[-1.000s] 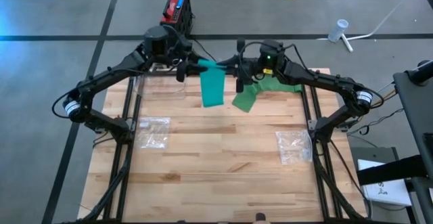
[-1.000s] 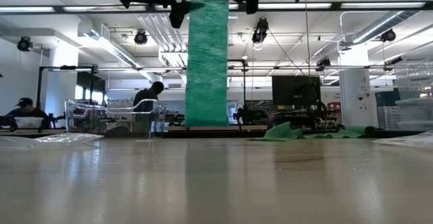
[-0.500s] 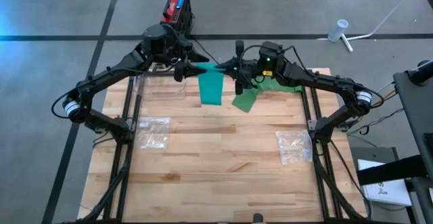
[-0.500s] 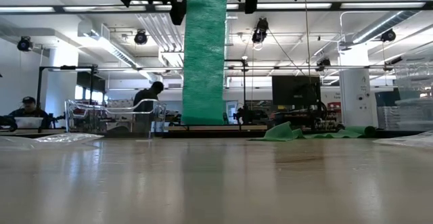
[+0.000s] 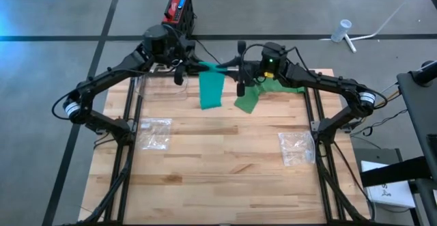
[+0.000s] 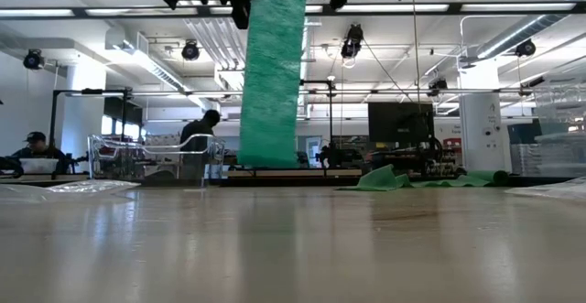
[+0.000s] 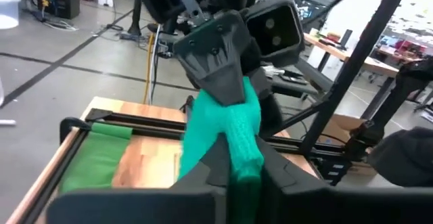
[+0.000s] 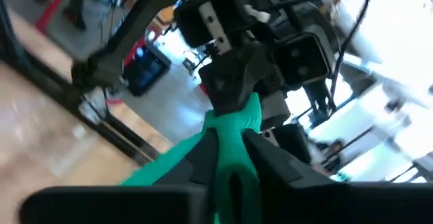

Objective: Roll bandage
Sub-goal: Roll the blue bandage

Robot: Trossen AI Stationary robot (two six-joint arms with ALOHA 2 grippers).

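A teal-green bandage [image 5: 212, 91] hangs as a long strip [image 6: 270, 83] above the far middle of the table. Its bunched top [image 5: 217, 67] runs level between my two grippers. My left gripper [image 5: 196, 67] comes at it from the table's left and is shut on it [image 7: 237, 173]. My right gripper [image 5: 235, 69] faces it from the right, its fingers on either side of the same bunched top [image 8: 233, 166]. In each wrist view the other gripper shows just beyond the green bundle. My left gripper pinches the bandage's bunched top [image 7: 245, 158] between its two fingers, reaching in level from the table's left. The strip hangs below, slightly slanted, its lower end [image 6: 265, 161] clear of the table. My right gripper has the same bunched top [image 8: 237, 126] between its two fingers, coming in level from the table's right. The bundle runs on toward the left gripper.
A second heap of green cloth [image 5: 250, 97] lies on the far right of the table [image 6: 412, 179]. A clear plastic bag [image 5: 154, 132] lies at the left, another [image 5: 297, 148] at the right. A clear container [image 5: 160, 86] stands at the far left.
The hanging strip has drifted toward the table's left and now hangs a little slanted, while its top stays between the two grippers. Both arms have stayed in place.
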